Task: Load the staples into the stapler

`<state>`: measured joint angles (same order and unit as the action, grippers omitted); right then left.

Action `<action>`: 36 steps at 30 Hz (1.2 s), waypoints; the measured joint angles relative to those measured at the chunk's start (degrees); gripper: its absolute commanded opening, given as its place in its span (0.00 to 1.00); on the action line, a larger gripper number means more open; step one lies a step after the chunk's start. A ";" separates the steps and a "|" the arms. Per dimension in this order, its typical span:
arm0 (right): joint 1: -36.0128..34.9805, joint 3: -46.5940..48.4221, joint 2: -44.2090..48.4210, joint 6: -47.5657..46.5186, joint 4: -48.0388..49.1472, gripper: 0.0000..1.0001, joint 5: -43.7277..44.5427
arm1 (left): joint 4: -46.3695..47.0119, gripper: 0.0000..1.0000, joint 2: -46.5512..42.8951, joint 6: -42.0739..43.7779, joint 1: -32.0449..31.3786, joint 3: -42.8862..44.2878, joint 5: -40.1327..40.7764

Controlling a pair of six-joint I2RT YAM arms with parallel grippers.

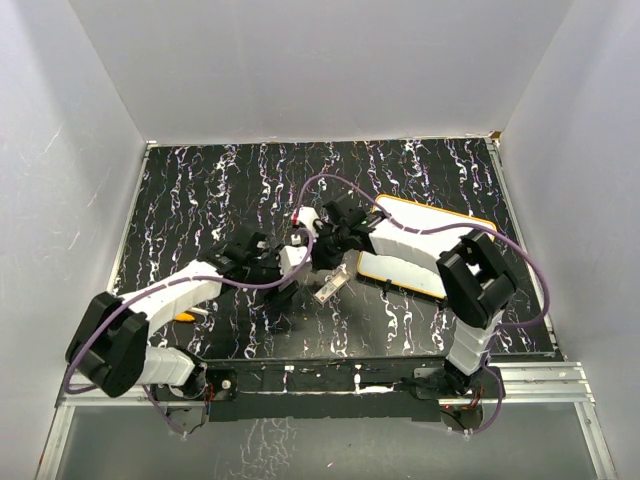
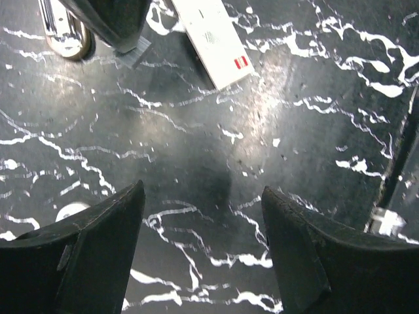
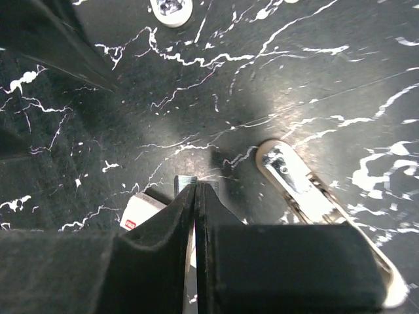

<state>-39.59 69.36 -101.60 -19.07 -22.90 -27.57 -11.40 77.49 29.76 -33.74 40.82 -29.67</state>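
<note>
staples (image 2: 213,39) ahead of spread left hand (image 2: 201,196), untouched, stapler (image 3: 308,190) beside right hand (image 3: 196,188)

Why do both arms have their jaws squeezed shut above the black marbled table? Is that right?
Not both. The left arm has its jaws wide apart, with nothing between them, as the left wrist view shows. Only the right arm has its jaws squeezed shut above the black marbled table.

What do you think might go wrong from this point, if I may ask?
The stapler lies free, gripped by nothing, so it may skid when pushed. The left gripper, open and empty, hangs near the shut right gripper; they could collide over the staples box.
</note>
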 measured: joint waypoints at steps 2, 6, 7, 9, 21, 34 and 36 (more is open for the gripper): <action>-0.57 0.00 -1.95 0.59 0.68 0.08 -0.46 | -2.78 0.71 -2.56 0.79 0.70 -0.46 0.07; -2.08 -0.04 -4.94 1.60 1.14 0.08 -0.48 | -8.02 0.71 -6.99 2.36 1.51 -1.07 0.72; -2.43 -0.07 -5.18 1.68 1.14 0.08 -0.24 | -9.20 0.71 -7.78 2.73 1.66 -1.07 0.94; -3.39 -0.13 -5.29 1.90 1.51 0.08 0.63 | -10.93 0.71 -8.87 3.39 1.81 -1.07 1.55; -6.43 -0.85 -5.77 2.67 2.67 0.13 5.86 | -14.47 0.72 -9.51 4.59 2.34 -1.07 2.71; -6.25 -0.85 -6.73 2.23 2.82 0.27 6.67 | -14.38 0.73 -9.51 4.70 2.56 -1.27 3.26; -6.08 -0.85 -6.54 1.81 2.75 0.28 6.64 | -14.34 0.73 -9.51 4.70 2.56 -1.38 3.34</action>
<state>-45.67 68.51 -108.14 -17.26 -20.14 -20.93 -25.74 67.99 34.46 -31.18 39.44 -26.33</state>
